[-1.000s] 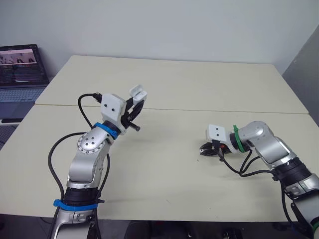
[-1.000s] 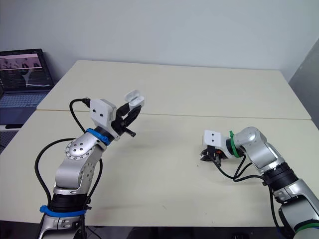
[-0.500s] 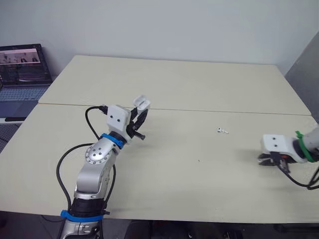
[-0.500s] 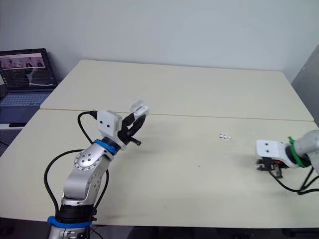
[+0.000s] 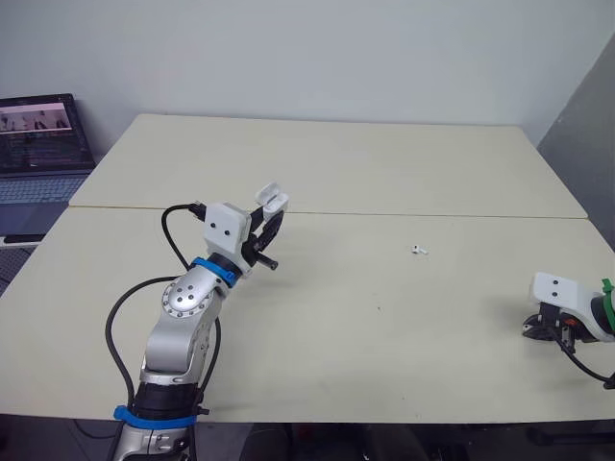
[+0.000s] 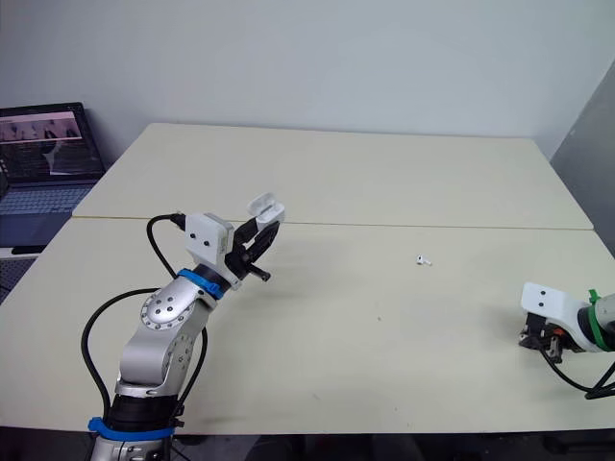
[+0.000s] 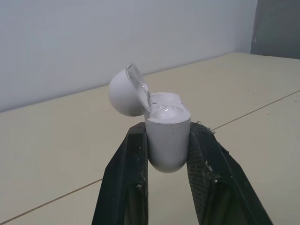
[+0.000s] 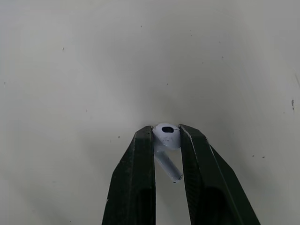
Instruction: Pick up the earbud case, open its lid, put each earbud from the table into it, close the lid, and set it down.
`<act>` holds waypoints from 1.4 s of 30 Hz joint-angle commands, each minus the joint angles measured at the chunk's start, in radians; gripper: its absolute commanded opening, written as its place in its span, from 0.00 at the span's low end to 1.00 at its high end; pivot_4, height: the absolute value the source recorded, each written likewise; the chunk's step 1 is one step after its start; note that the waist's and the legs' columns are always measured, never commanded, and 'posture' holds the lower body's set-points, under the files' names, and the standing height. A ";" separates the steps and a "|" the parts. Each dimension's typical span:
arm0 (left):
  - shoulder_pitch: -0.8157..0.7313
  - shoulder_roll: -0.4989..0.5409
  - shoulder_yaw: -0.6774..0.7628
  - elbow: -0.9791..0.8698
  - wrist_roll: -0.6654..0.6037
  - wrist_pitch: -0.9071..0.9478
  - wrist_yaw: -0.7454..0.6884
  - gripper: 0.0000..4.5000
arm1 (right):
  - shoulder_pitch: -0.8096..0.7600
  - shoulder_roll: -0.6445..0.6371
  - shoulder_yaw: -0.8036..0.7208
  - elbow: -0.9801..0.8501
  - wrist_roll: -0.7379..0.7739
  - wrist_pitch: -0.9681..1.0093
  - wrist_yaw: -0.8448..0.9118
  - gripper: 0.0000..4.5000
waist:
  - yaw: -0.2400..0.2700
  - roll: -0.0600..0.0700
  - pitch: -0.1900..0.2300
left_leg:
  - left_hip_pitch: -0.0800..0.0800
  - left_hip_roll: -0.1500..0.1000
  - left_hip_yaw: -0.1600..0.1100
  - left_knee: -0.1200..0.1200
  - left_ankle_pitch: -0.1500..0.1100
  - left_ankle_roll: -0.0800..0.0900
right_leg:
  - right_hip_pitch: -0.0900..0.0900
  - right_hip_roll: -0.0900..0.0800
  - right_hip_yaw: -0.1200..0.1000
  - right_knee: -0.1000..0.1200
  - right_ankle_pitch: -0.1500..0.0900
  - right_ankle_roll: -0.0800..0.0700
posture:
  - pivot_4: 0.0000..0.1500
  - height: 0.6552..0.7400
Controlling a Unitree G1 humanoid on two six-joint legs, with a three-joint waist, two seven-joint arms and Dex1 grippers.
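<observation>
Case (image 7: 167, 143) open in left gripper (image 7: 168, 134) — right gripper (image 8: 167, 133) pinches earbud (image 8: 167, 137).

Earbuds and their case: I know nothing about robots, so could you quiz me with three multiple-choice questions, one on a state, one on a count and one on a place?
1. The earbud case has its lid:
A) open B) shut C) missing

2. How many earbuds can be seen?
A) one B) two C) four

3. Where is the loose earbud?
A) inside the case B) on the table, between the arms C) on top of the lid

Answers:
1 A: the lid is flipped back on the case, which the left gripper clamps.
2 B: the loose one, plus a held earbud pinched in the right gripper.
3 B: it lies on the bare tabletop, apart from both grippers.
</observation>
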 commanded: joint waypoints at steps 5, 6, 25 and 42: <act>-0.001 0.008 0.004 -0.053 -0.004 -0.012 -0.003 0.16 | 0.008 -0.007 0.008 0.012 -0.024 -0.009 -0.011 0.48 | 0.000 0.000 0.000 | -0.001 0.000 -0.001 -0.001 0.000 0.000 | 0.000 0.000 0.000 -0.001 0.002 0.004 | 1.00 1.00; 0.000 0.007 0.004 -0.054 -0.004 -0.012 -0.002 0.16 | 0.010 -0.008 0.007 0.013 -0.024 -0.005 -0.009 0.48 | 0.000 0.000 0.000 | -0.001 0.000 -0.001 -0.001 0.000 0.000 | 0.000 0.000 0.000 -0.001 0.002 0.004 | 1.00 1.00; 0.018 0.009 0.010 -0.067 -0.007 -0.007 0.002 0.16 | 0.021 -0.023 0.021 0.001 -0.037 0.095 0.020 0.48 | 0.004 0.000 0.000 | -0.001 0.000 -0.002 -0.001 0.000 0.000 | 0.001 0.000 -0.001 -0.004 0.001 0.004 | 1.00 1.00; 0.007 0.013 0.003 -0.060 -0.006 -0.009 -0.006 0.16 | 0.058 -0.020 0.003 -0.026 -0.034 0.050 0.020 0.09 | 0.006 -0.003 -0.002 | -0.003 -0.001 -0.001 -0.001 -0.001 0.000 | 0.003 -0.001 -0.001 -0.010 0.002 0.004 | 1.00 1.00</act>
